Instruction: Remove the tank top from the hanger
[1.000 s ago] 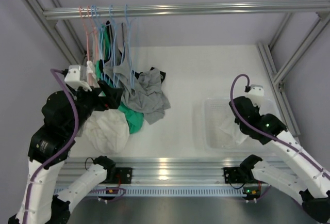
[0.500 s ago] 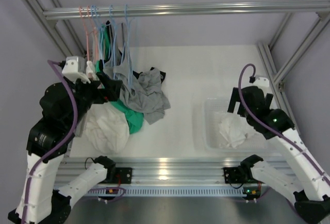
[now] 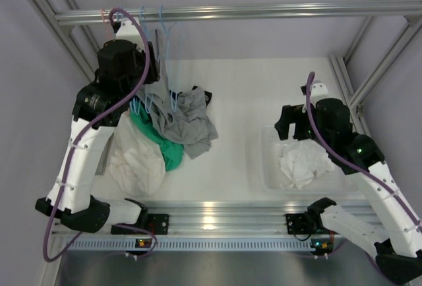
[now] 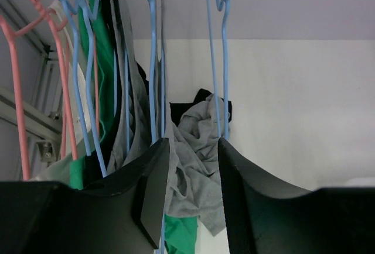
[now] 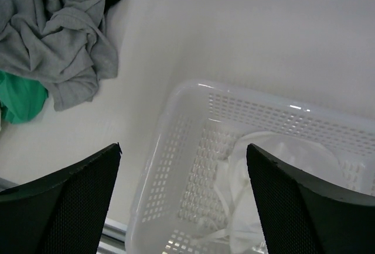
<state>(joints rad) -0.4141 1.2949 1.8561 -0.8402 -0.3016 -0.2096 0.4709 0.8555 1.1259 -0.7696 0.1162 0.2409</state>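
Observation:
Several tank tops hang on blue and pink hangers from the rail at the back left. A grey tank top hangs on a blue hanger, with a green one to its left. My left gripper is raised to the hangers. It is open, with only a narrow gap and nothing in it; the blue wires run just beyond its fingertips. My right gripper hovers open and empty over the white basket.
Grey, green and white garments lie piled on the table under the hangers. A white garment lies in the basket at the right. Frame posts stand at both back corners.
My left arm moved forward, high above the table, to the hangers at the rail, and its jaws narrowed. My right gripper opened, left the white garment in the basket and lifted.

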